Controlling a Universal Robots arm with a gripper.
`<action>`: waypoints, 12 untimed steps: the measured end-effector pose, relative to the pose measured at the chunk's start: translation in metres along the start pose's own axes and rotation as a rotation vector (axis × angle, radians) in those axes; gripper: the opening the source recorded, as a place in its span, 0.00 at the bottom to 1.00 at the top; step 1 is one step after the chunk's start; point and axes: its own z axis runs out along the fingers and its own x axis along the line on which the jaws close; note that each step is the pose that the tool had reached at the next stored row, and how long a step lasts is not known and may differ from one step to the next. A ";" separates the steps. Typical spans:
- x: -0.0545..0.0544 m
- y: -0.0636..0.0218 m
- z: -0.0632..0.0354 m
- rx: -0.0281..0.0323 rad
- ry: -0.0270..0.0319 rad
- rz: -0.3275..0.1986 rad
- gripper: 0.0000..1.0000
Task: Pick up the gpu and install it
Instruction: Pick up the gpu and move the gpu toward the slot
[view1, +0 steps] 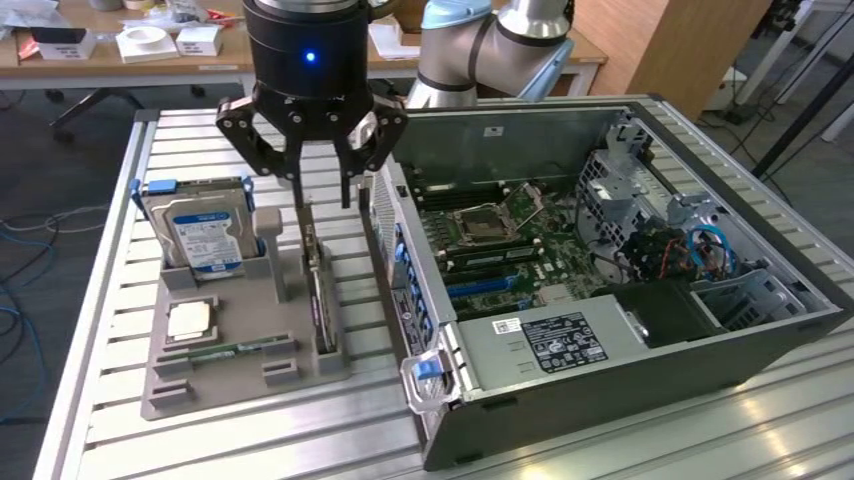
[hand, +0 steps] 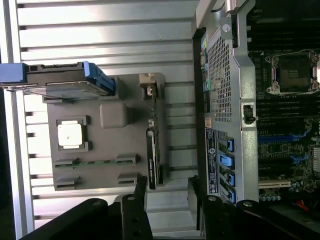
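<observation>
The jaws are spread open with nothing between them. The gripper (view1: 324, 195) hangs above the card (view1: 320, 290) and clear of it, one finger to either side of its line, presumably so they can come down astride the thin top edge.

The card stands on its long edge in a slot of the grey tray (view1: 240, 385), by the tray edge nearest the computer case (view1: 641, 330). It is likely parked upright so that the top edge is free to pinch. Its long axis runs along that tray edge, parallel to the open case's side. The pale metal end seems to point to the tray's hard-drive end.

The hard drive (view1: 200, 235) is propped at the opposite corner. A chip (view1: 191, 318) lies flat and a memory stick (view1: 234, 350) stands on its long edge.
</observation>
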 end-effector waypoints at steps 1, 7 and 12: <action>0.000 0.0000 0.0000 0.0000 0.0000 0.000 0.47; 0.000 -0.0002 0.0023 -0.0001 0.0000 0.000 0.47; 0.000 -0.0005 0.0113 -0.0001 -0.0001 0.000 0.47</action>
